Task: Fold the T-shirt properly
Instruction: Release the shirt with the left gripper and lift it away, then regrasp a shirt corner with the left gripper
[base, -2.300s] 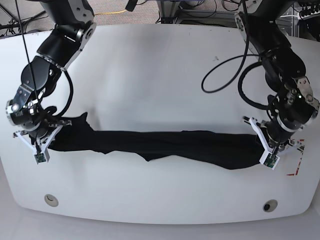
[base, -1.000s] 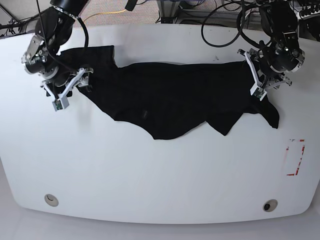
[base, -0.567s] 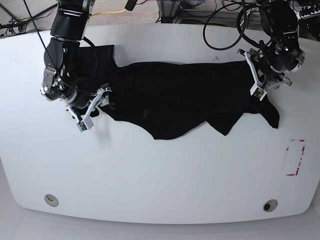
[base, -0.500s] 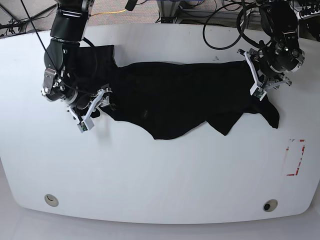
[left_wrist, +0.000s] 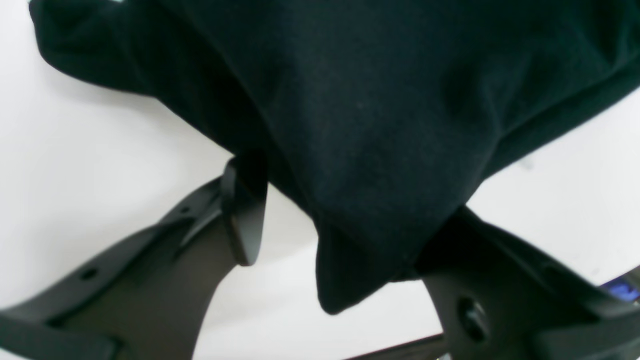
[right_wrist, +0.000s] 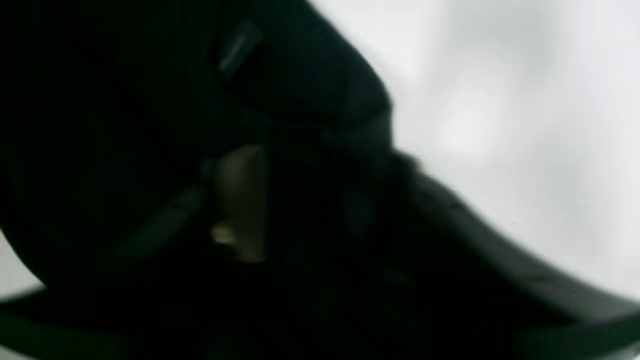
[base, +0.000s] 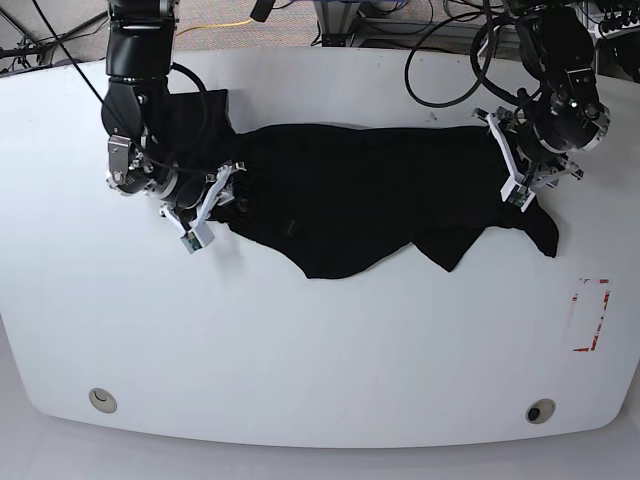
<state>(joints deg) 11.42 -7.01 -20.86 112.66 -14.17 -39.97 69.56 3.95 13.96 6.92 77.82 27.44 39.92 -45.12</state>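
Two grippers worked the T-shirt (base: 360, 190), spread crumpled across the bench (base: 320, 350). Since a second earlier the right gripper (base: 205, 215) had slid in along the shirt's edge, its jaws now buried in dark cloth; whether they gripped, I could not tell. The left gripper (left_wrist: 340, 235) had a fold between its part-open jaws. Likely a fresh grasp for the next fold.
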